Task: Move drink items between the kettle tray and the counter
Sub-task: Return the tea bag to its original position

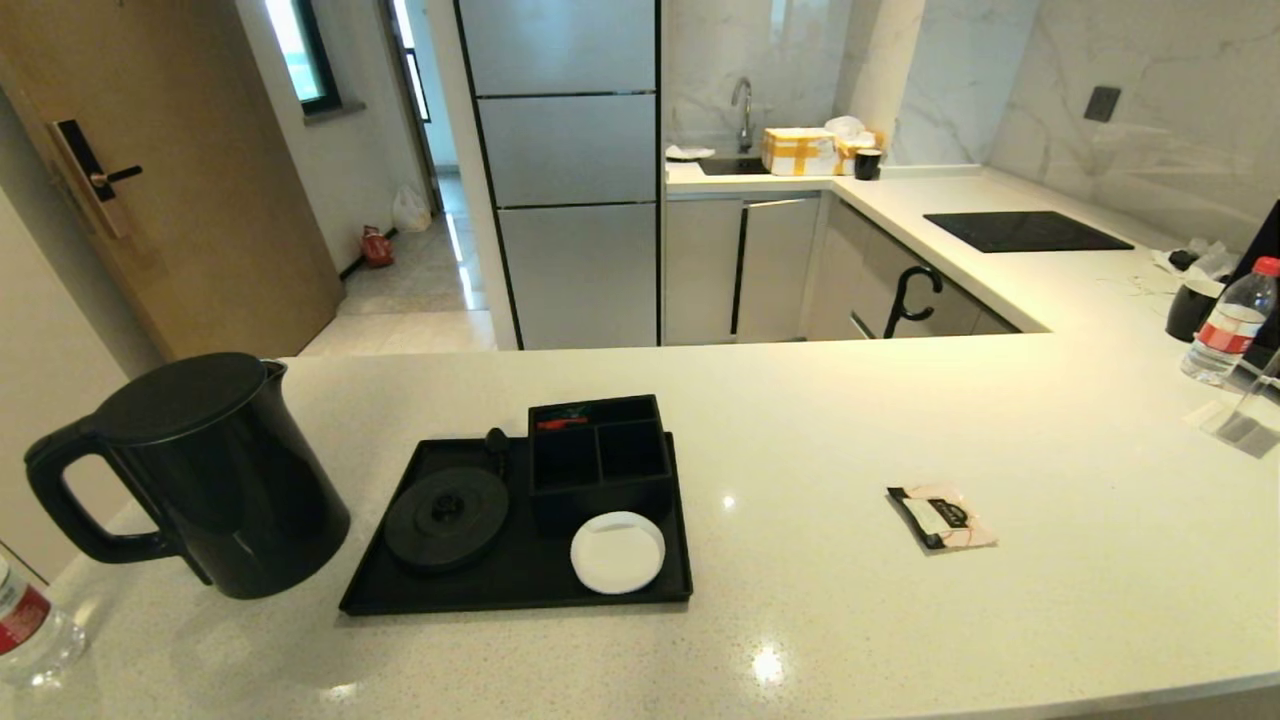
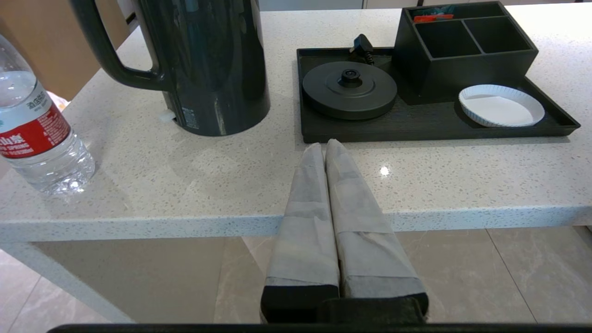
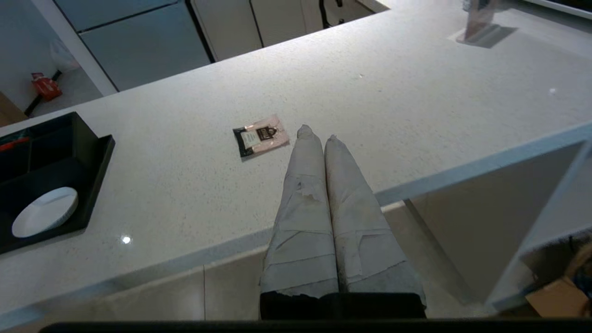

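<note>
Head view: kettle [image 1: 215, 480] stands on the counter [image 1: 820, 620], just left of the tray [image 1: 520, 590] — its base [image 1: 447, 517] bare.
Sachet [image 1: 941, 517]: flat on counter, right of tray.
Left gripper [image 2: 325, 147]: clenched, empty, before the counter edge.
Right gripper [image 3: 317, 133]: clenched, empty — near sachet.

Background: a grey refrigerator [image 1: 565, 170] stands beyond the worktop. A sink faucet [image 1: 742, 110] and a taped yellow box [image 1: 798, 151] sit at the far wall. A black induction hob [image 1: 1025, 231] is inset at right. A wooden door [image 1: 170, 170] is at left.
</note>
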`<state>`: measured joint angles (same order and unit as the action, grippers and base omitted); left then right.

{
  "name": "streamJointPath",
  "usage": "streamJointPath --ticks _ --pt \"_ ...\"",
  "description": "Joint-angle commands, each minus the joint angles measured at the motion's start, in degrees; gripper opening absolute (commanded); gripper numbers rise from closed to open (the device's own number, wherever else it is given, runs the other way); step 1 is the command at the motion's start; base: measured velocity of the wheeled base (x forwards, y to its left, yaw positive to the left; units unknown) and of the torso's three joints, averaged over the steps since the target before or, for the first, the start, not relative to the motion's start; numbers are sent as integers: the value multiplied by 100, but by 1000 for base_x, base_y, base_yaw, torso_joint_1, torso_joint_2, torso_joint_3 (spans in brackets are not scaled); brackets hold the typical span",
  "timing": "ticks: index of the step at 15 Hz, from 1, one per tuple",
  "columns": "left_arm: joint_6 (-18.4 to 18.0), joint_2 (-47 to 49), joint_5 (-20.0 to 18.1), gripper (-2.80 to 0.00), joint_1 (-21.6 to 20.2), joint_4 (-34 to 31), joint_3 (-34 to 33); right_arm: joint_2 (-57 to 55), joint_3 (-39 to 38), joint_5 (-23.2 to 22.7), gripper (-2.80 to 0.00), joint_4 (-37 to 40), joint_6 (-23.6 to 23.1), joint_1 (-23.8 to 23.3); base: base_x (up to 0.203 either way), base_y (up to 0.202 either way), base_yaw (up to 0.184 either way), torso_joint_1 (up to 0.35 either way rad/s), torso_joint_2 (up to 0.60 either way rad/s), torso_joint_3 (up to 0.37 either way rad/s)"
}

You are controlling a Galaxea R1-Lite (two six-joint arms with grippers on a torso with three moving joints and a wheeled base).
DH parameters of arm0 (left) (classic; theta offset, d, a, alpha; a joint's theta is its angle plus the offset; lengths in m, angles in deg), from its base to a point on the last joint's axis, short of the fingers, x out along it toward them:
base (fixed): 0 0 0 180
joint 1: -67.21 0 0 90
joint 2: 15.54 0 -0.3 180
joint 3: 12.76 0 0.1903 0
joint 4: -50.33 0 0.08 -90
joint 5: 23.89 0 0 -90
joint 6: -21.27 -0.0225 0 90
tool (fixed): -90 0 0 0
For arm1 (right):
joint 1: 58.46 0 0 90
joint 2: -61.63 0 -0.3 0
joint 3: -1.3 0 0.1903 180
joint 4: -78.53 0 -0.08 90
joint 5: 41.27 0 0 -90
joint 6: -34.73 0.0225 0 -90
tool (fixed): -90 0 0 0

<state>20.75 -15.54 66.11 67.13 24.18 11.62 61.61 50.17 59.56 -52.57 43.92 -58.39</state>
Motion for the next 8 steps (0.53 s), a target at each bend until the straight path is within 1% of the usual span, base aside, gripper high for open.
streamJointPath --ticks 1,3,5,6,7,8 --pt "-1 -9 0 -280 -1 5 4 2 -713 -47 -280 -787 -28 -1 0 0 0 0 0 0" --pt "-1 -9 0 -280 -1 5 -5 1 -1332 -204 -280 -1626 -195 1 0 0 0 0 0 0" --pt "-1 -9 0 -280 -1 5 -5 1 -2324 -382 -280 -2807 -798 1 0 0 0 0 0 0" --pt "-1 -9 0 -280 -1 -3 4 1 -2565 -583 -280 -3204 -1024 1 0 0 0 0 0 0" --pt "-1 -9 0 -280 -1 -3 4 1 -2575 -806 -280 -3115 -1178 1 0 0 0 0 0 0" --pt "-1 -9 0 -280 -1 -3 4 1 -2542 -925 -280 -2975 -1271 1 0 0 0 0 0 0"
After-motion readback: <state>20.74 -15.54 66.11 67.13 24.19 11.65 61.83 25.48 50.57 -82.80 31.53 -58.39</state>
